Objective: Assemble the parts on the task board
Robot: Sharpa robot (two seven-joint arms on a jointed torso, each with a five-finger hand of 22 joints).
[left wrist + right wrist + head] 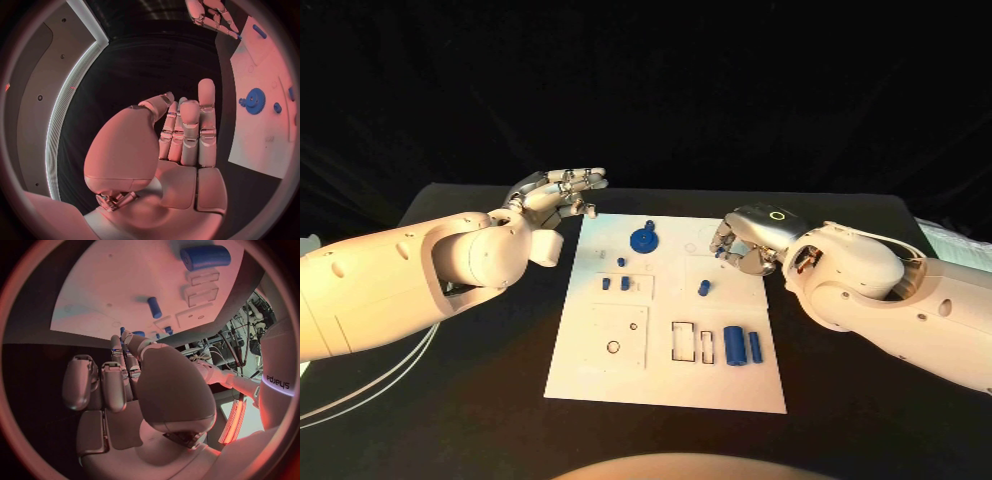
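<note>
The white task board (668,330) lies in the middle of the black table. On it are a blue gear (645,240) at the far end, several small blue pegs such as (704,288), and two blue cylinders (734,345) near the right front. My left hand (560,195) hovers off the board's far left corner, fingers pointing right and close together, holding nothing. The left wrist view shows that hand (184,135) with the gear (254,100) beyond it. My right hand (744,245) hangs over the board's far right edge, its fingers (112,385) curled in with a small blue peg in them.
Recessed slots (689,342) sit left of the cylinders. A ring mark (613,347) is on the board's left front. White cables (372,385) trail across the table at the left. Black table (877,400) surrounds the board.
</note>
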